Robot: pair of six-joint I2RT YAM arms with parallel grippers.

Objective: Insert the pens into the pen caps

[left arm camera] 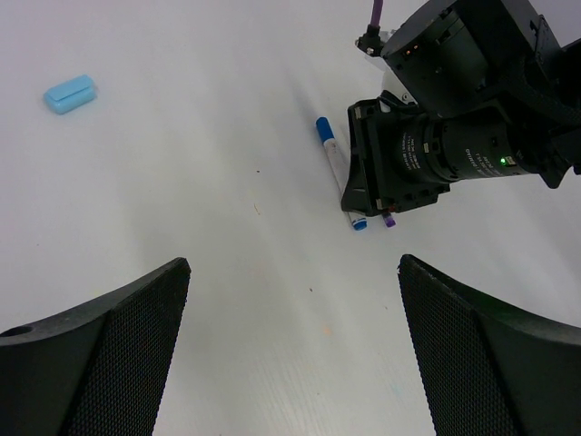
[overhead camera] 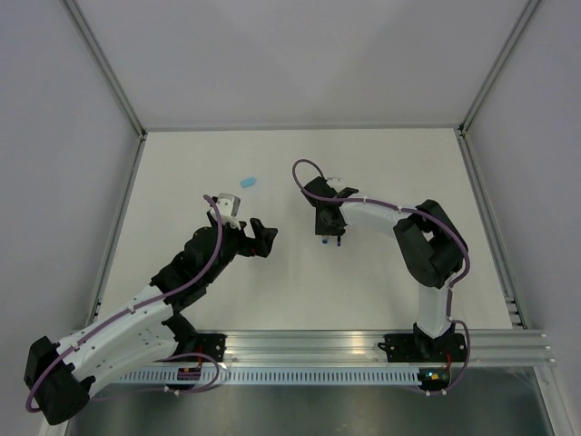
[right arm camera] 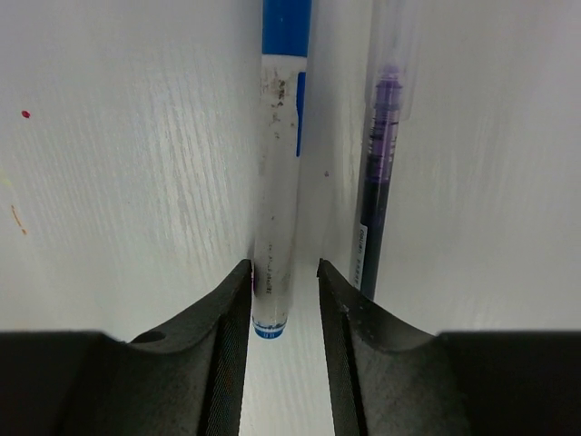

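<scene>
A whitish pen (right arm camera: 275, 191) with a blue piece on its far end and a small blue tip lies on the table between my right gripper's (right arm camera: 283, 268) fingers. The left finger touches it and a narrow gap remains at the right finger. A dark purple pen (right arm camera: 377, 182) lies parallel, just outside the right finger. The left wrist view shows the whitish pen (left arm camera: 334, 168) and the purple pen's tip (left arm camera: 389, 221) under the right gripper (left arm camera: 374, 216). A light blue block (overhead camera: 248, 183) lies farther back, and it also shows in the left wrist view (left arm camera: 70, 94). My left gripper (overhead camera: 261, 238) is open, empty and left of the pens.
The white table (overhead camera: 182, 300) is walled by grey panels on three sides, with an aluminium rail (overhead camera: 363, 345) along the near edge. The right arm's camera housing (left arm camera: 472, 145) stands low over the pens.
</scene>
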